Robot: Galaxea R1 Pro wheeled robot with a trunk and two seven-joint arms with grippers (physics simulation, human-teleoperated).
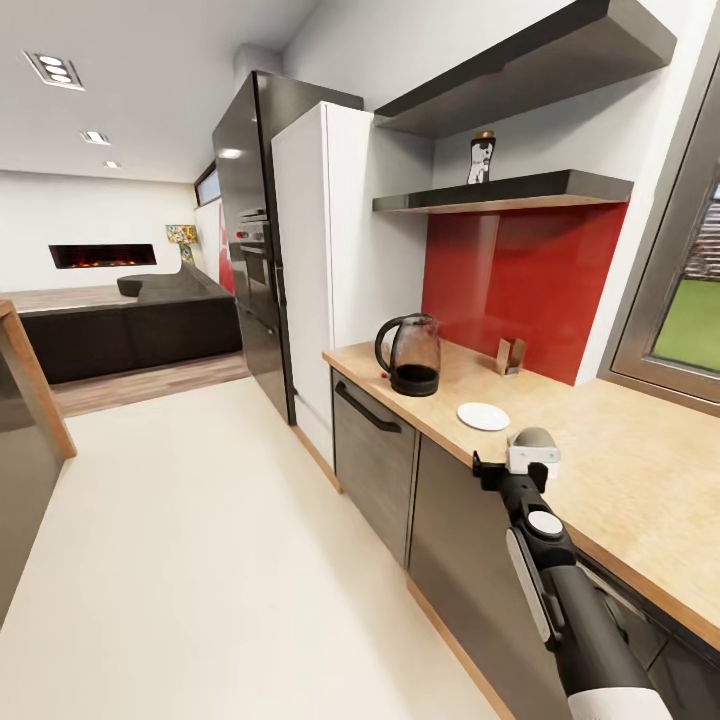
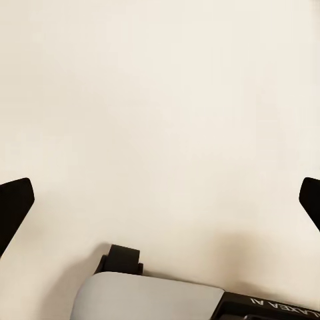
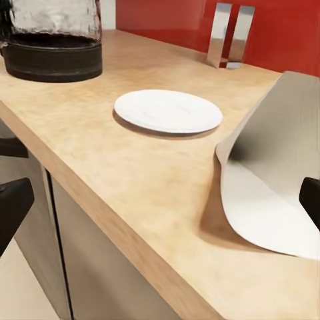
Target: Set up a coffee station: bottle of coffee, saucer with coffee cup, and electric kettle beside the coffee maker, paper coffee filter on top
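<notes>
— Head view: how far along on the countertop (image 1: 640, 470)?
— Electric kettle (image 1: 410, 355) and saucer (image 1: 483, 416) are set down; bottle of coffee (image 1: 481, 157) is on the shelf (image 1: 500, 191). Paper coffee filter (image 3: 277, 173) lies (apparently released) before the right gripper (image 3: 160, 200), fingers spread.

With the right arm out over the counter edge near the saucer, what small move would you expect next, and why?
Probably ease the right gripper back from the paper filter, which lies on the countertop between its spread fingertips, near the saucer and kettle. The coffee bottle is on the shelf, a likely next fetch.
</notes>
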